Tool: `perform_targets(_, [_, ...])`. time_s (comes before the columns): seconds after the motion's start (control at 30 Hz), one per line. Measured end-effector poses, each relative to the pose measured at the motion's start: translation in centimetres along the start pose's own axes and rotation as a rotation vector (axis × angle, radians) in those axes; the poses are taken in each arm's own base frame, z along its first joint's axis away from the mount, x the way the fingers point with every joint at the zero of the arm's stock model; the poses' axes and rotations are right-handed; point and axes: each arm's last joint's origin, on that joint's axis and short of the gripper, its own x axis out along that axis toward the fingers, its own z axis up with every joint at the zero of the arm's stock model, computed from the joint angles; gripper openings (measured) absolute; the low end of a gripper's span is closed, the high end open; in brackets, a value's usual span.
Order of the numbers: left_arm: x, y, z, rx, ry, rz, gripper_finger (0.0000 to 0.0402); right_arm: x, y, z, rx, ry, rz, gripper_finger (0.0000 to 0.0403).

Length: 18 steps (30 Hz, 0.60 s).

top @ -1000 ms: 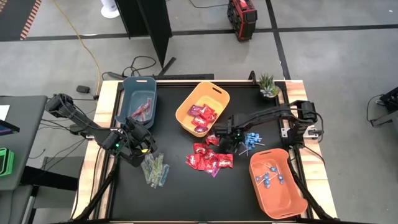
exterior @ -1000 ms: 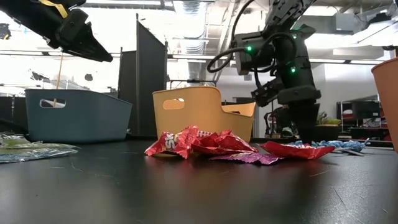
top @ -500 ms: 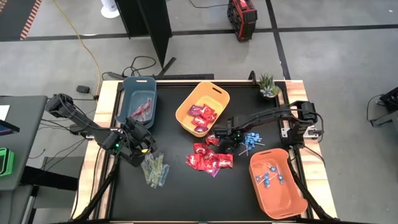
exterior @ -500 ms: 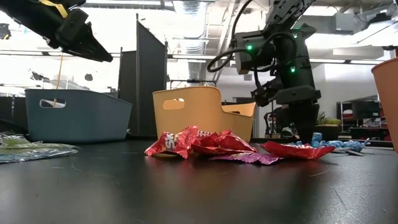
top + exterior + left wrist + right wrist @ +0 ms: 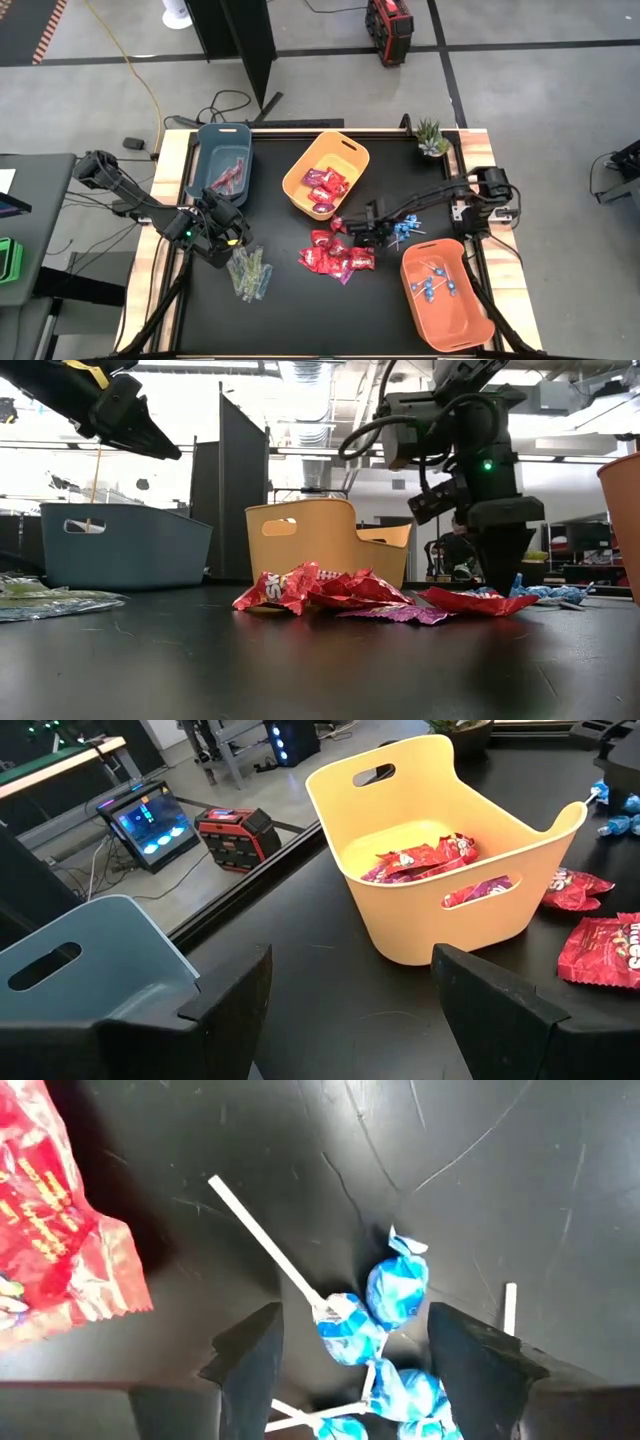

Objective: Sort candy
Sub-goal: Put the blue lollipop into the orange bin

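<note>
Sorting looks roughly half done to me: all three bins hold candy, yet red packets (image 5: 338,260), lollipops (image 5: 403,229) and green sticks (image 5: 248,272) litter the desk (image 5: 300,320); right pincer (image 5: 350,1342) spread over lollipops at centre; left pincer (image 5: 350,1010) apart, idle at nine o'clock.

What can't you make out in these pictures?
- Blue bin contents: its wall hides them in the low view; in the high view the items are too small to name.
- Orange bin: cut off by the low view's edge.
- Lollipops: the lower ones run off the right wrist picture.
- Left finger bases: cut off by the left wrist view's edge.
</note>
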Motion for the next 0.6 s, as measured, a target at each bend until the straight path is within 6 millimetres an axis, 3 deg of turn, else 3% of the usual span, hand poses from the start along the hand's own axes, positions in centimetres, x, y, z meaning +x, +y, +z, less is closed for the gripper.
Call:
perform_targets(0.33, [0.0,0.0,0.0,0.000,0.000,0.000,0.0270,1.4,-0.1,-0.7,0.009,0.001,-0.010,0.0258])
perform_targets(0.43, [0.0,0.0,0.0,0.000,0.000,0.000,0.0270,1.4,0.0,-0.5,0.004,-0.016,0.004,0.0229])
perform_targets(0.6, [0.0,0.0,0.0,-0.002,0.000,0.000,0.0270,1.5,0.0,-0.4,0.013,-0.003,0.054,0.0145])
